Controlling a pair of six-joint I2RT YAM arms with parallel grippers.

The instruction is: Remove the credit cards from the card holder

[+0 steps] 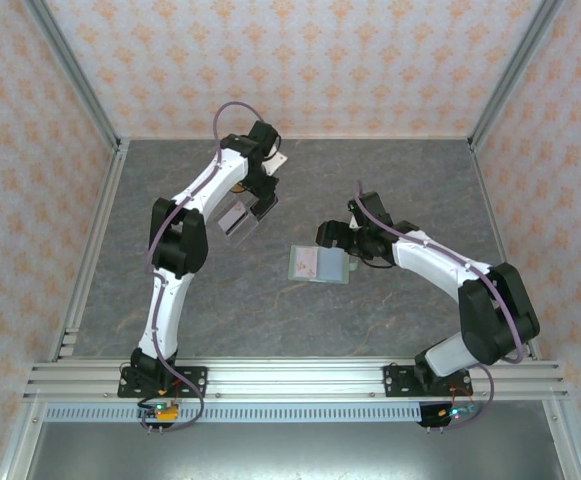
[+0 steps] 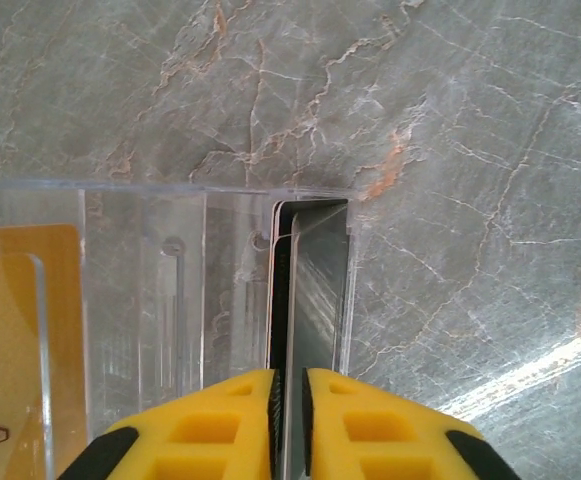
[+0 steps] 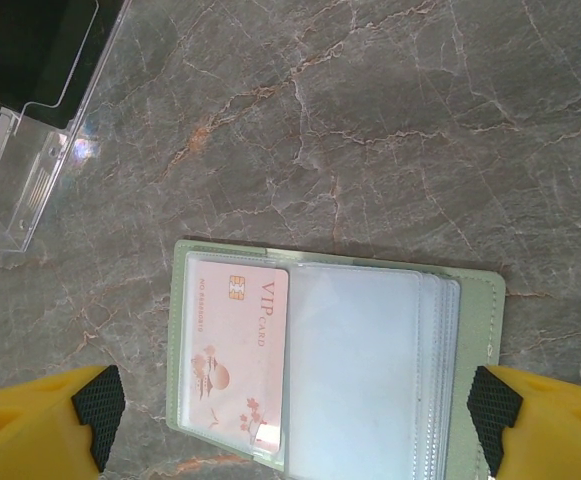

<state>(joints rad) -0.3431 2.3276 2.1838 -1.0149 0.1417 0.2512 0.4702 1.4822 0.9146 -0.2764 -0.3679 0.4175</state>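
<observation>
Card holder [image 3: 478, 330] lies open on the desk [image 3: 370, 120], between the widely parted jaws of the right gripper [image 3: 295, 430]. Left gripper [image 2: 290, 400] stands over the clear tray [image 2: 140, 290], jaws nearly together astride a dark card [image 2: 315, 280] (pinched or freed, it cannot be told). Step in hand, by judgement: depositing one card. A pink VIP card [image 3: 235, 355] sits sleeved in the holder; the next move calls for sliding it out, the stacked clear sleeves [image 3: 370, 380] crowding it.
</observation>
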